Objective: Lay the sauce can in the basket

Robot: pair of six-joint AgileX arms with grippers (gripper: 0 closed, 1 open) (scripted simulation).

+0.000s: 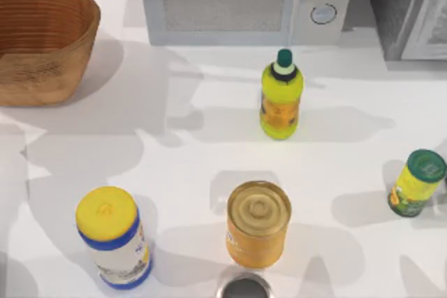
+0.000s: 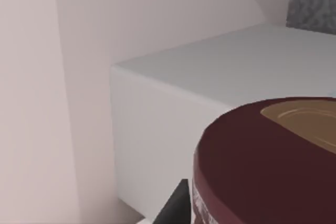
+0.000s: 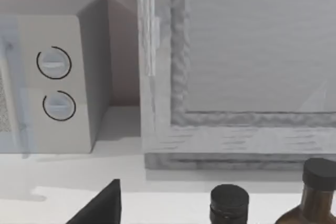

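Note:
The sauce can (image 2: pixel 262 166), dark red with a brown round top and a strip of white label, looms close in the left wrist view. It hangs level with the top of the white microwave (image 2: pixel 173 103), next to a dark finger (image 2: pixel 173 208) of my left gripper, which is shut on it. The tan woven basket (image 1: pixel 49 68) stands at the table's far left corner in the top view. A dark part of my right gripper (image 3: pixel 100 208) shows low in the right wrist view, facing the microwave's dials (image 3: pixel 55 85).
On the table stand a yellow bottle with a green cap (image 1: pixel 281 95), a golden-orange tin can (image 1: pixel 258 222), a yellow-lidded white canister (image 1: pixel 112 239), a green-lidded can (image 1: pixel 417 181) and a grey round rim (image 1: pixel 244 287) at the near edge. The microwave (image 1: pixel 244 1) lines the back; two dark bottles (image 3: pixel 229 203) stand near a grey cabinet (image 3: pixel 247 66).

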